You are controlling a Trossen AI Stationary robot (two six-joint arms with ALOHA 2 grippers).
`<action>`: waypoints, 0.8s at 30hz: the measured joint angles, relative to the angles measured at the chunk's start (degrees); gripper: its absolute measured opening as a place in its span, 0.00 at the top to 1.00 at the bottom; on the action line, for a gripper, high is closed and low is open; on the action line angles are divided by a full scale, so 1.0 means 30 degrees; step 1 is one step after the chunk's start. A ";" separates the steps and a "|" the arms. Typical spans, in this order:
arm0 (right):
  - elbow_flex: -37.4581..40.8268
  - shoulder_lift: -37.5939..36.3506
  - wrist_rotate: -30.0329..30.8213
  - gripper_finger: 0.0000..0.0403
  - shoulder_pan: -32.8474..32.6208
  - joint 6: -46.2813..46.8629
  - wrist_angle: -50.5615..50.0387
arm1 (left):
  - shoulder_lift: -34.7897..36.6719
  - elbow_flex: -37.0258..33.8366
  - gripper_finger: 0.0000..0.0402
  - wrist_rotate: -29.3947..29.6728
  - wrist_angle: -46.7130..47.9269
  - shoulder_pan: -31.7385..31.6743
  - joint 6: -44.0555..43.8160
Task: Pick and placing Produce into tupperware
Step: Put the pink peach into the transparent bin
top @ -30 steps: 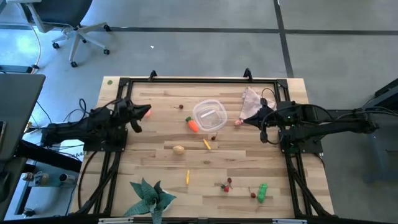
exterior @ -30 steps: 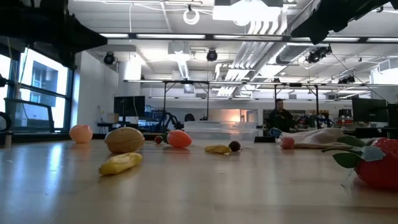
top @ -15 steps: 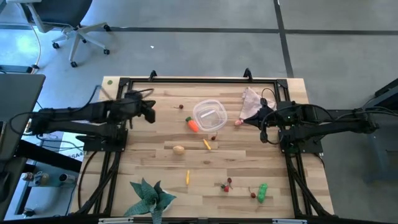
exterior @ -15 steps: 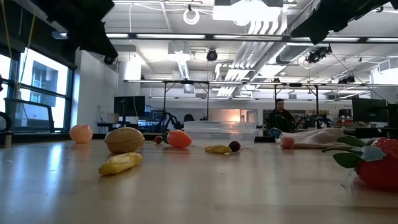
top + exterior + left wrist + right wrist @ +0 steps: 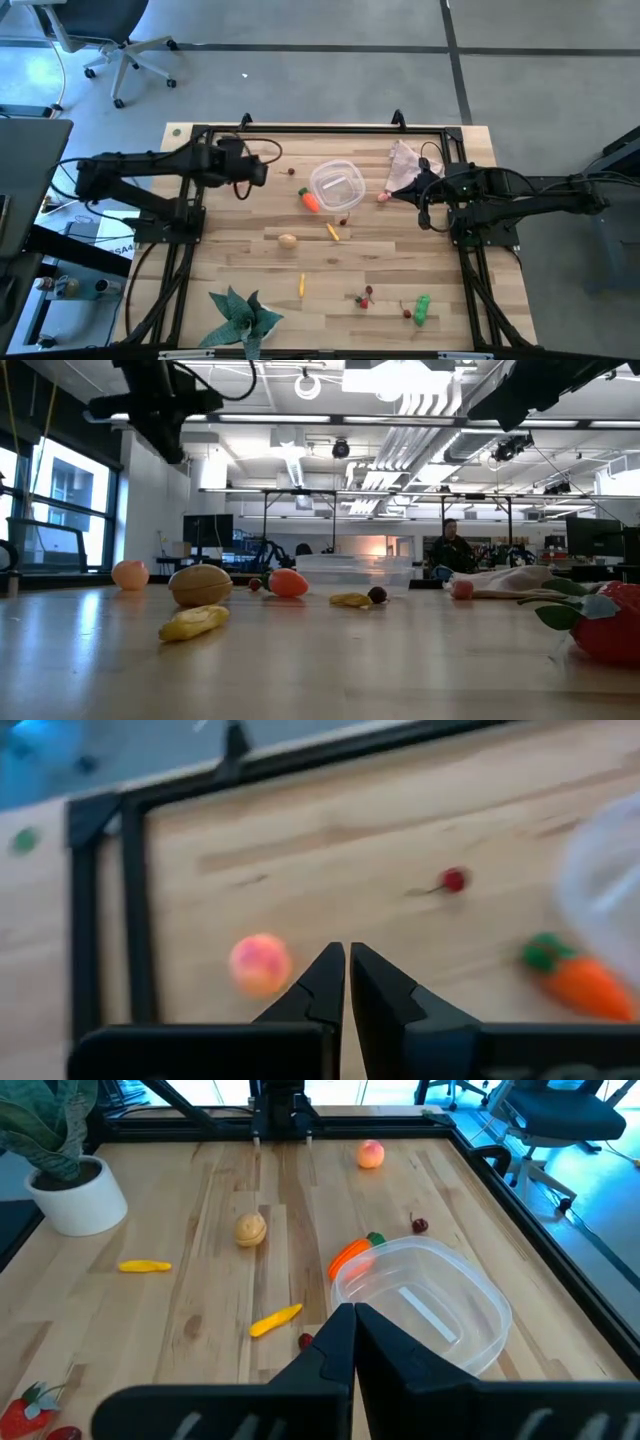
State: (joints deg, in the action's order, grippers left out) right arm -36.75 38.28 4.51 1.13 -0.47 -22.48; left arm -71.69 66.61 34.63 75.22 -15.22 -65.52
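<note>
Clear plastic, round-cornered and empty, the tupperware (image 5: 336, 186) sits toward the far edge of the pale wooden table (image 5: 250, 270). An orange toy carrot (image 5: 309, 200) touches its wall on the left arm's side; a small dark berry (image 5: 343, 219) and a yellow stick (image 5: 332, 232) lie just in front of it, and a tan potato (image 5: 288, 240) sits nearer the table's middle. A red cherry (image 5: 291, 171) rests just beside the tub, while a pink-orange peach ball (image 5: 260, 963) lies well apart from it.

Raised above the wood, the left gripper (image 5: 254, 172) hangs between that ball and the tub, fingers pressed together and holding nothing. On the tub's other side the right gripper (image 5: 415, 192) waits near a pinkish cloth (image 5: 404, 158), its fingers closed and empty too.

Nothing is in the tub yet (every piece is loose). With fingers this tight, a descent onto any round piece would likely knock it rolling; a careless reach could also shove the light tub.
</note>
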 joint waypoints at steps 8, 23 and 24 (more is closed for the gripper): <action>0.0000 0.0000 0.0000 1.00 0.0001 0.0000 0.0000 | -0.1096 -0.0527 0.97 -0.3468 0.0815 -0.2765 0.0067; 0.0000 0.0000 0.0000 1.00 0.0007 0.0000 -0.0007 | -0.1057 -0.0690 0.97 -0.7327 -0.0958 -0.7817 0.5120; 0.0000 0.0000 0.0000 1.00 0.0007 0.0000 0.0000 | -0.1050 -0.0869 0.97 -0.7471 -0.1017 -0.8034 0.5248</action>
State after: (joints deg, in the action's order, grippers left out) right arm -36.75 38.28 4.51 1.15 -0.47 -22.48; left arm -74.84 64.01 12.22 72.17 -39.32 -49.78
